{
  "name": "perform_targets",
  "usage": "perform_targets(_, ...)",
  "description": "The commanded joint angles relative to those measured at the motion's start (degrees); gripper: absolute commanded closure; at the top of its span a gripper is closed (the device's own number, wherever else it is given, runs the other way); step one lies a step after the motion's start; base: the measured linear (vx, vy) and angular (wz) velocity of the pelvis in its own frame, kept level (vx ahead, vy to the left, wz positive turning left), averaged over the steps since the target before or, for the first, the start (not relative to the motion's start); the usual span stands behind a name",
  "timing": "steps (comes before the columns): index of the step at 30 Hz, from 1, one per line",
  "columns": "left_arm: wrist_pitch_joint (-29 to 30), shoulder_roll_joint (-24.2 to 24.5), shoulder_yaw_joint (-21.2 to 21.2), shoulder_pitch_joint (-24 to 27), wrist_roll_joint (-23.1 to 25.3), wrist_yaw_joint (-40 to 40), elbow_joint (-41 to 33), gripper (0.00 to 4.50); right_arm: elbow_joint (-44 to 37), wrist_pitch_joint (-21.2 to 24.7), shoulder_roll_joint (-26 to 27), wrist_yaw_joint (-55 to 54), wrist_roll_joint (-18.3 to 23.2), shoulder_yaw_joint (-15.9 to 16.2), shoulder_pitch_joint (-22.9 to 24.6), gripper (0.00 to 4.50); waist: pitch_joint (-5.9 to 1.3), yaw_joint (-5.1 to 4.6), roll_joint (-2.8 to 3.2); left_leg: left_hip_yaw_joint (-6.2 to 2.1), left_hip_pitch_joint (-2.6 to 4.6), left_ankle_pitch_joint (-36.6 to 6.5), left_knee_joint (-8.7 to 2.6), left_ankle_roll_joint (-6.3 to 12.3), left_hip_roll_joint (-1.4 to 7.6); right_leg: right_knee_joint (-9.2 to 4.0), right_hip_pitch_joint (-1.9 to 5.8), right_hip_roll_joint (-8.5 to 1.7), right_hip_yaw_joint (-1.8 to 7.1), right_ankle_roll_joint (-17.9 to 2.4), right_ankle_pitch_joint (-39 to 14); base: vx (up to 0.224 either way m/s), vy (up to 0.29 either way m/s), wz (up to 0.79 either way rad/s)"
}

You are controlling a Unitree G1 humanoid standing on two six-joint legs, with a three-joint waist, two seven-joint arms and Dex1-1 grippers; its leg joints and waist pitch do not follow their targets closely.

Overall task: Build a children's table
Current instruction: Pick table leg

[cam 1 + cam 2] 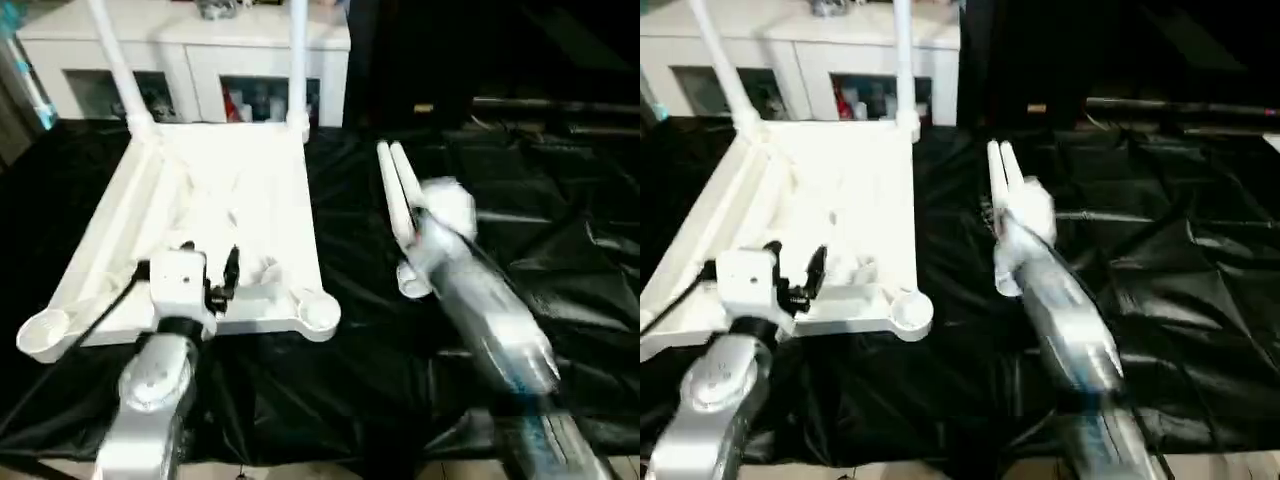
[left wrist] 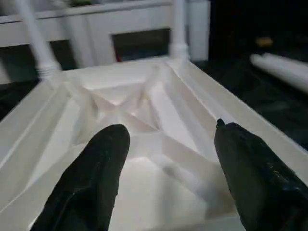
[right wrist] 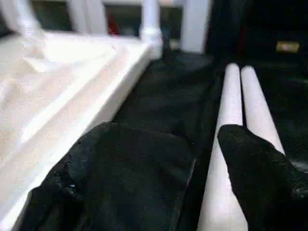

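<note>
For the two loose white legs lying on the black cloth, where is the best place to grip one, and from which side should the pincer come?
Probably the leg farther from the table top, along its mid-length, from above. The loose legs lie flat, side by side and touching, so one finger would go on its free outer side and the other press into the seam. The right pincer is open just before them.

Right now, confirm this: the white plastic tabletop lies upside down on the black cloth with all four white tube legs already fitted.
Wrong on the count. The left eye view shows two fitted legs on the tabletop; two loose legs lie beside it on the black cloth.
</note>
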Motion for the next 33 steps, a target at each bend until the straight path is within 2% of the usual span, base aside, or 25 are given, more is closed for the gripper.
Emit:
perform_targets(1,2.0,1.9,-0.3,-0.2,-0.6,-2.9,-1.6,1.21,4.5,5.1,-0.5,-1.5,-1.0,-0.4,-3.0,0.85,-3.3,0.52,0.26,-0.95,0.38,-0.2,-3.3,2.04,3.29,-3.61,2.52,-5.32,3.14,-12.2,11.8,0.0,0.0,0.0)
perform_targets(3,4.5,5.0,-0.9,-0.8,-1.9,-7.1,-2.7,1.21,10.7,8.5,-1.3,-2.0,-1.3,-0.4,-8.2,0.85,-3.09,0.82,-0.42,-0.82,0.54,-0.7,-3.56,2.64,3.35,-3.55,2.45,-5.39,2.99,-12.4,11.4,0.0,0.0,0.0)
perform_targets(6,7.7,9.4,-1.9,-1.2,-3.8,-12.7,-5.6,1.21,19.5,8.2,-1.8,-4.1,-1.3,-1.9,-14.3,0.85,-2.62,1.56,-0.11,-0.61,0.98,-3.3,-3.86,0.87,3.65,-3.55,1.68,-5.5,2.9,-12.4,6.5,0.0,0.0,0.0)
perform_targets(7,9.5,11.3,-2.2,-1.2,-5.0,-14.9,-7.4,1.21,23.4,8.0,-1.8,-5.4,-0.8,-3.3,-16.9,0.85,-2.57,1.49,-0.18,-0.54,1.04,-3.7,-3.89,0.48,3.75,-3.46,1.62,-5.51,2.97,-12.4,6.4,0.0,0.0,0.0)
perform_targets(10,12.9,13.8,-2.7,-1.1,-7.4,-18.0,-11.1,1.21,29.5,8.0,-2.0,-7.6,0.4,-6.0,-20.7,0.85,-2.11,1.55,-0.29,-0.35,0.86,-4.6,-4.13,-0.76,3.7,-3.37,1.63,-5.55,2.97,-12.0,6.6,0.0,0.0,0.0)
perform_targets(11,13.0,13.9,-2.7,-1.1,-7.5,-18.2,-11.3,1.21,29.7,8.1,-2.0,-7.7,0.4,-6.1,-20.8,0.85,-2.15,1.52,-0.29,-0.32,0.87,-4.6,-4.1,-0.95,3.71,-3.3,1.68,-5.66,3.01,-11.9,6.8,0.0,0.0,0.0)
perform_targets(13,16.1,16.5,-3.7,-1.0,-9.4,-21.2,-14.9,1.21,32.9,8.9,-2.2,-9.2,1.8,-8.6,-22.8,0.85,-2.13,1.62,-0.3,-0.29,0.85,-4.3,-4.09,-1.29,3.66,-3.21,1.73,-5.7,3.0,-11.8,7.5,0.0,0.0,0.0)
perform_targets(15,17.1,17.1,-3.9,-1.1,-9.9,-21.8,-15.6,1.21,34.5,8.9,-2.3,-9.4,2.1,-9.0,-23.7,0.85,-2.0,1.53,-0.55,-0.21,0.66,-3.9,-4.05,-1.33,3.6,-3.13,1.83,-5.55,2.97,-11.8,8.5,0.0,0.0,0.0)
perform_targets(16,18.7,18.5,-5.0,-1.3,-10.4,-23.2,-17.2,1.21,36.9,10.2,-2.7,-9.2,2.7,-9.7,-24.7,0.85,-2.17,1.52,-0.93,-0.13,0.54,-2.3,-3.86,-0.66,3.46,-2.9,1.99,-5.54,2.99,-12.0,9.9,0.0,0.0,0.0)
perform_targets(20,21.1,19.8,-5.9,-1.9,-11.2,-24.7,-19.6,1.21,40.6,9.6,-3.5,-10.8,2.5,-10.7,-26.0,0.85,-2.3,1.55,-1.1,0.13,0.04,1.7,-3.51,0.85,3.35,-2.61,1.96,-5.28,2.86,-12.2,13.6,0.0,0.0,0.0)
perform_targets(27,24.0,21.3,-6.0,-2.3,-12.2,-24.6,-21.3,1.21,45.2,9.1,-4.4,-11.4,3.3,-12.5,-27.7,0.85,-1.96,1.4,-1.1,0.31,0.14,-1.7,-3.68,0.31,3.47,-2.93,1.69,-5.24,2.85,-12.4,9.5,0.0,0.0,0.0)
perform_targets(30,24.5,21.3,-6.5,-2.3,-11.9,-24.6,-21.5,1.21,47.2,10.0,-4.5,-9.8,4.2,-13.2,-27.6,0.85,-2.08,1.35,-1.36,0.42,0.14,-1.1,-3.64,0.47,3.55,-2.92,1.75,-5.25,2.89,-12.3,9.6,0.0,0.0,0.0)
perform_targets(33,25.2,21.4,-6.9,-2.5,-12.2,-24.4,-22.0,1.21,49.0,10.0,-4.7,-9.1,4.3,-14.0,-27.4,0.85,-2.31,1.41,-1.24,0.49,0.12,-0.5,-3.51,0.51,3.56,-2.79,1.79,-5.32,2.87,-12.9,10.2,0.0,0.0,0.0)
